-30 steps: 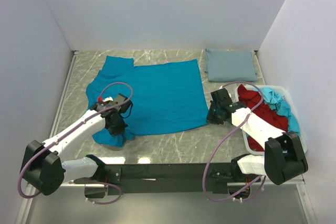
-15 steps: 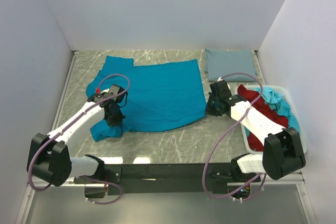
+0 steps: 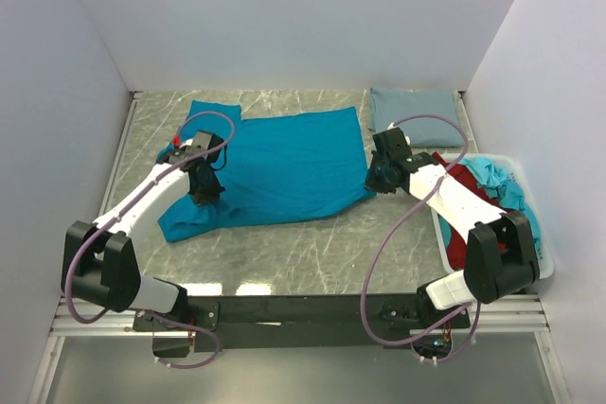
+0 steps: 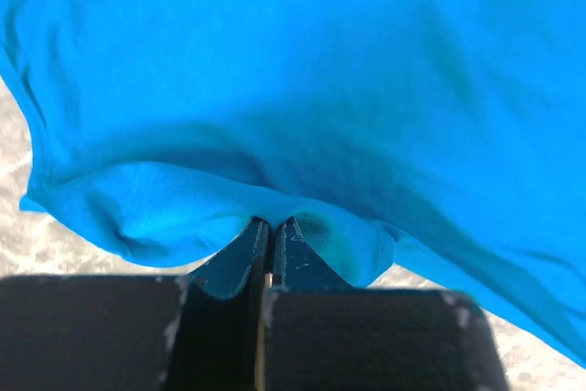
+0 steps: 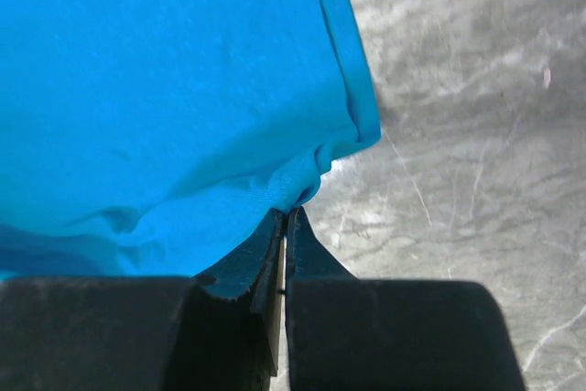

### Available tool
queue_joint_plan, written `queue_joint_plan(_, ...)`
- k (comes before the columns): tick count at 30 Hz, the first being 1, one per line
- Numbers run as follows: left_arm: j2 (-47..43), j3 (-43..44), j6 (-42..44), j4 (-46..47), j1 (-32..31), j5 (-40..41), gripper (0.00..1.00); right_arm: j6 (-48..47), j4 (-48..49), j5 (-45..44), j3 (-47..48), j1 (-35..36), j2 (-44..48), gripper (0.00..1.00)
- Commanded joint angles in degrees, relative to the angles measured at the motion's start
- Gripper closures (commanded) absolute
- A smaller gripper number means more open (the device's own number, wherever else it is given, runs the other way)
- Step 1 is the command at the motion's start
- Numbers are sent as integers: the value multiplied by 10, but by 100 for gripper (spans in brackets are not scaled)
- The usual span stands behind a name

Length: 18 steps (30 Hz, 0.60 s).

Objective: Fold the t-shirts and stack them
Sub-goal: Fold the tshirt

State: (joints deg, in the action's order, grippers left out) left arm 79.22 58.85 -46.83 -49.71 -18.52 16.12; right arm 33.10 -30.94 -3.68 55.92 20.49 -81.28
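left gripper [image 4: 272, 231] clamped on teal t-shirt [image 3: 284, 163] near-left edge, right gripper [image 5: 286, 219] pinching its near-right hem corner, bare marble table [image 3: 312, 253] nearside, white walls [image 3: 284, 16] on three sides

— What does the place look like from where you stand?
— Boxed in. A plain white back wall [image 3: 303, 16], a left wall [image 3: 47, 120] and a right wall [image 3: 559, 73], all bare, close around a grey marbled tabletop [image 3: 312, 253].
— And the light?
— Soft and even, with pale glints on the stone near the front. A black rail [image 3: 303, 310] runs along the near edge.
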Motion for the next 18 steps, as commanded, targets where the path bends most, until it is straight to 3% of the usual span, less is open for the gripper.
queue_joint_plan(1, 13, 39, 26, 30, 20, 17, 100, -11, 2, -19, 47, -1, -16, 100)
queue_joint_plan(11, 72, 79, 84, 87, 38, -20, 100, -12, 10, -26, 98, -11, -62, 100)
queue_joint_plan(18, 105, 109, 94, 111, 45, 7, 100, -8, 13, -21, 125, -15, -92, 100)
